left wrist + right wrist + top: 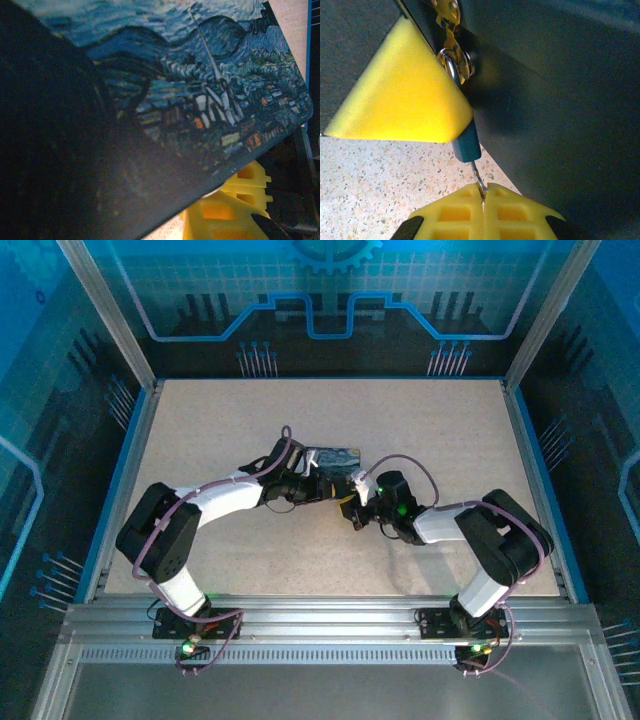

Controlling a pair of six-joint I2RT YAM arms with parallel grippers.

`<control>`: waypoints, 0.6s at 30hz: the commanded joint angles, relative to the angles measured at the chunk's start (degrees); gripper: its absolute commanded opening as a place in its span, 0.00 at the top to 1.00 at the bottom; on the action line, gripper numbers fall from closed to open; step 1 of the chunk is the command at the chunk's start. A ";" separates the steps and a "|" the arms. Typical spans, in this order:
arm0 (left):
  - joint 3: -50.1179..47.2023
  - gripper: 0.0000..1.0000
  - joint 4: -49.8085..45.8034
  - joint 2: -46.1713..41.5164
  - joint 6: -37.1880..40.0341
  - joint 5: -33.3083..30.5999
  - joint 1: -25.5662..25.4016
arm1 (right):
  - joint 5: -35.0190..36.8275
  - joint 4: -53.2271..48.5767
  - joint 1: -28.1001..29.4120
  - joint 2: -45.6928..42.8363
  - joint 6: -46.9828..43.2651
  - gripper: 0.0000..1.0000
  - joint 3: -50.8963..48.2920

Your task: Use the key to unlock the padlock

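on the beige speckled table (430, 430), inside the blue-lit enclosure (330, 290) with aluminium frame rails (330, 615) along the near edge, both my arms are reaching in toward the middle. the dark blue swirl-painted box (335, 457) is sitting there between my two wrists. my left gripper (306, 480) is sitting at the box's near side, at the padlock; i can't tell whether those fingers are clamping it or loose.

my right gripper (483, 196) is pinching the key (478, 176), yellow fingertips pressed together on the thin sliver. the key is pointing up and its tip is meeting the bottom of the padlock (466, 143). the padlock is hanging at the box's dark side, its shackle (451, 62) looping through a brass-coloured hasp (447, 20).

a yellow wedge (400, 95) is lying against the box right beside the shackle. it is overlapping the top of the padlock body on that side. that wedge is my own left finger.
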 commanded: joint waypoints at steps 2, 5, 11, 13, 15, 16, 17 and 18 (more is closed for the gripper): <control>1.69 0.78 0.34 -1.94 0.08 3.19 -0.91 | -0.55 3.23 -0.96 -0.55 0.42 1.00 0.48; 1.63 0.78 0.39 -1.94 -0.06 3.44 -0.92 | -0.69 3.75 -1.03 -0.03 0.69 1.00 0.68; 1.69 0.78 0.68 -2.05 -0.32 3.99 -0.92 | -2.15 4.43 -0.94 1.78 0.74 1.00 2.36; 1.72 0.78 0.82 -2.18 -0.48 4.42 -0.92 | -2.60 5.06 -0.93 2.39 0.98 1.00 2.79; 1.55 0.78 0.92 -2.29 -0.57 4.72 -0.92 | -3.02 6.00 -0.92 2.77 1.47 1.00 2.99; 1.43 0.78 1.01 -2.36 -0.64 4.78 -0.92 | -3.15 6.40 -0.95 2.87 1.66 1.00 3.08; 1.37 0.78 1.04 -2.38 -0.75 4.94 -0.92 | -3.32 6.67 -0.86 2.93 1.82 1.00 3.21; 1.26 0.78 1.25 -2.34 -0.89 5.20 -0.88 | -3.40 6.79 -0.75 2.97 1.91 1.00 3.43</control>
